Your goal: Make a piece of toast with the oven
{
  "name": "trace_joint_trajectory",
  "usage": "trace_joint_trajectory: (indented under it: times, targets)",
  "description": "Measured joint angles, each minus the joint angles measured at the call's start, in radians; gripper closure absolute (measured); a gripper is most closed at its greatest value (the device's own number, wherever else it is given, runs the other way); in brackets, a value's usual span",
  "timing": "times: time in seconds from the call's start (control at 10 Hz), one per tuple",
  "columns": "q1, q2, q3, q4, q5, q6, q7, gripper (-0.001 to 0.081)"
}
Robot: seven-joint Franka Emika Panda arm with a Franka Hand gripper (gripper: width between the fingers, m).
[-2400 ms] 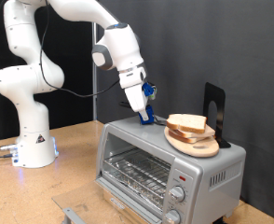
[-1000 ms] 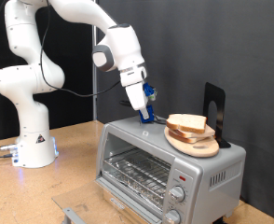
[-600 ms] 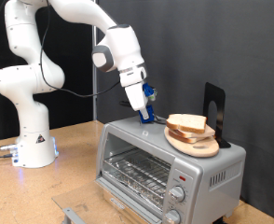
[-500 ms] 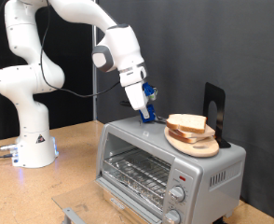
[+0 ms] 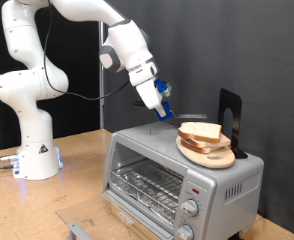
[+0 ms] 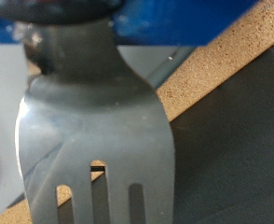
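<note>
Gripper (image 5: 164, 107) lifted, pinching a fork (image 6: 95, 131).
We see it has risen off the oven (image 5: 177, 170) top since earlier; the piece of toast (image 5: 200, 132) rests on the wooden plate (image 5: 209, 155) atop the oven.

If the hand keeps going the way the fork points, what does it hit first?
Probably the slice of bread on the wooden plate atop the oven. The hand holds a fork aimed down toward it, though depth is unclear.
</note>
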Motion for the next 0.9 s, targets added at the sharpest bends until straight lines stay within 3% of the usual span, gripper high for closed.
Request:
trace_joint_trajectory:
  times: [0.2,0.4,0.7,0.9]
  targets:
    - [0.010,-0.052,-0.015,0.000,0.005,-0.069,0.000,0.0423]
    - [0.017,-0.125,-0.061,0.005,0.004,-0.263,-0.012,0.0423]
    - [0.018,-0.119,-0.041,-0.028,0.066,-0.099,-0.007,0.0423]
    - [0.022,-0.163,-0.069,-0.072,0.131,-0.069,-0.023,0.0423]
